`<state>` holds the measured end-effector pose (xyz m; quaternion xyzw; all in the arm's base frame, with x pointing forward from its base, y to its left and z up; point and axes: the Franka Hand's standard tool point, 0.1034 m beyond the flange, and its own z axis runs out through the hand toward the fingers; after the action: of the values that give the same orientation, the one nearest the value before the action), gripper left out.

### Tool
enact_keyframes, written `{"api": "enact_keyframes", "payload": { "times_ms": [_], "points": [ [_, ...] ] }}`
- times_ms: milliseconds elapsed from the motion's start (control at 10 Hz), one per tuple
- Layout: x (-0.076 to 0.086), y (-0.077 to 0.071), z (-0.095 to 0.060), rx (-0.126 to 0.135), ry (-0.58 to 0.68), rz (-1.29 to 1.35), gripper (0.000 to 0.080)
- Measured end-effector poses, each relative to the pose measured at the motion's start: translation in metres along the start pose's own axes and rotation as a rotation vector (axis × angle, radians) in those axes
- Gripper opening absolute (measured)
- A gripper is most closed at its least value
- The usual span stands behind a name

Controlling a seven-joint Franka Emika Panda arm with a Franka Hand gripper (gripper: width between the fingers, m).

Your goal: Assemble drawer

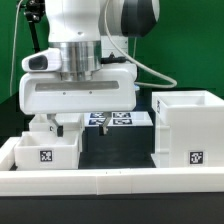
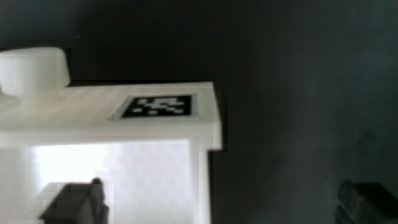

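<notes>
Step, likely: tray (image 1: 45, 148) pickup. Gripper (image 1: 80, 122) overhead, jaws wide, empty; casing (image 1: 185, 130) at tray's one o'clock, exterior view. Next: descend, clamp wall.

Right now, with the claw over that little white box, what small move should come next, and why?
Probably straight down. The gripper is open, one finger above the small tray, the other above the dark table beside it, so the tray's side wall lies between them. Lowering should let them close on that wall.
</notes>
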<state>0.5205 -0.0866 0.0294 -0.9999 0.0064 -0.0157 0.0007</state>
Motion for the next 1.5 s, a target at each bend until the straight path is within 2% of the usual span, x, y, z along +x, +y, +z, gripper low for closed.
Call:
{"api": "enact_keyframes", "payload": {
  "times_ms": [300,700,800,900,1000,1100,1200,1500],
  "points": [
    [-0.005,-0.001,0.019,-0.016,0.010,-0.007,0.0649],
    [-0.011,0.001,0.023,-0.022,0.016,-0.008,0.0649],
    [-0.011,0.001,0.023,-0.022,0.017,-0.008,0.0520],
    [-0.011,0.001,0.023,-0.022,0.017,-0.008,0.0520],
    [-0.011,0.001,0.023,-0.022,0.017,-0.008,0.0386],
    [-0.011,0.001,0.023,-0.022,0.017,-0.008,0.0203],
    [-0.011,0.001,0.023,-0.022,0.017,-0.008,0.0078],
    [-0.011,0.001,0.023,-0.022,0.017,-0.008,0.0042]
  ]
}}
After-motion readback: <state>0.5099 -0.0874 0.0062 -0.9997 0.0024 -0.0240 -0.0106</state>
